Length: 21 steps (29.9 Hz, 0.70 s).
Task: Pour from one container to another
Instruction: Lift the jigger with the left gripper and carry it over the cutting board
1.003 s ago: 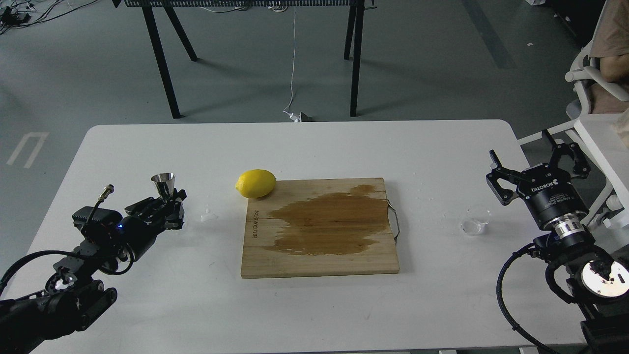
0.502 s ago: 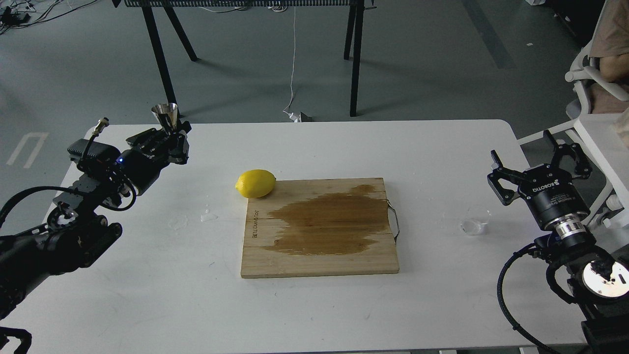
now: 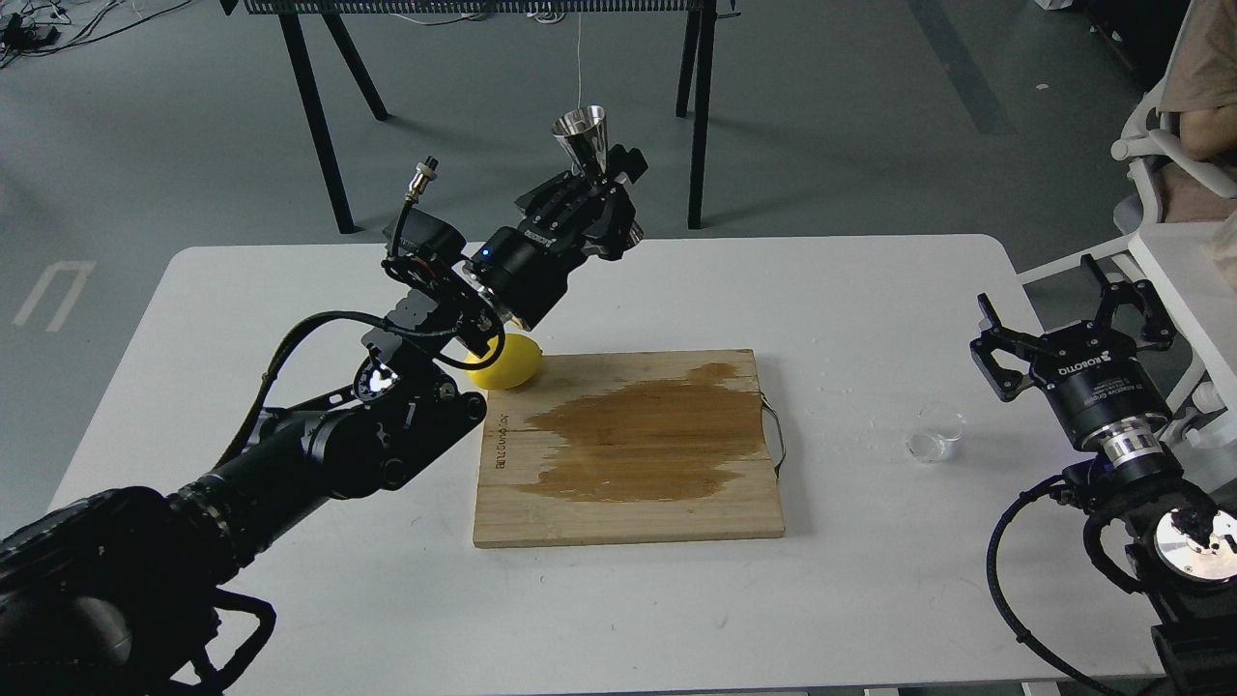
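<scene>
The shiny steel jigger (image 3: 583, 137) stands upright in my left gripper (image 3: 607, 184), which is shut on its lower half and held high above the table's far middle. The small clear glass cup (image 3: 937, 432) rests on the white table (image 3: 870, 300) at the right, just right of the wooden board (image 3: 630, 447). My right gripper (image 3: 1073, 307) hovers open behind and to the right of the cup, with nothing between its fingers.
A yellow lemon (image 3: 514, 363) lies at the board's far left corner, partly hidden by my left arm. A large wet stain darkens the board's middle. A white chair (image 3: 1160, 164) and side table stand off the right edge.
My left arm has lifted the jigger from the table's left side and swung it up and to the right, over the far middle. The right gripper shifted slightly right; the cup stayed put.
</scene>
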Available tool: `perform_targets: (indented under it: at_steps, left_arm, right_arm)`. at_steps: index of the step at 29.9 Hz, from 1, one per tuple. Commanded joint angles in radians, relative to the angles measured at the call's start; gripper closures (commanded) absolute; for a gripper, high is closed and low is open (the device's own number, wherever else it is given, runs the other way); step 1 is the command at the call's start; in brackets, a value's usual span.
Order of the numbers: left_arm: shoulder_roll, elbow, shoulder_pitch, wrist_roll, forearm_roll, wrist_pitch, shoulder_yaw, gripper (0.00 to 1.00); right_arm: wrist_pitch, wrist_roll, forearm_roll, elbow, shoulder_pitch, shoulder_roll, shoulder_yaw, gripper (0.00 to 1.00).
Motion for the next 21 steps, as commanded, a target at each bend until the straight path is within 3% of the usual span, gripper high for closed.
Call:
perform_targets:
  at_steps: [1, 21]
  left_arm:
    - [-0.028, 0.001, 0.063, 0.000, 0.003, 0.000, 0.001, 0.90]
    - [-0.028, 0.020, 0.213, 0.000, 0.019, 0.000, 0.101, 0.88]
  right_arm:
    - [0.000, 0.000, -0.001, -0.002, 0.000, 0.000, -0.006, 0.01]
    - [0.000, -0.002, -0.002, -0.001, -0.001, -0.001, -0.014, 0.01]
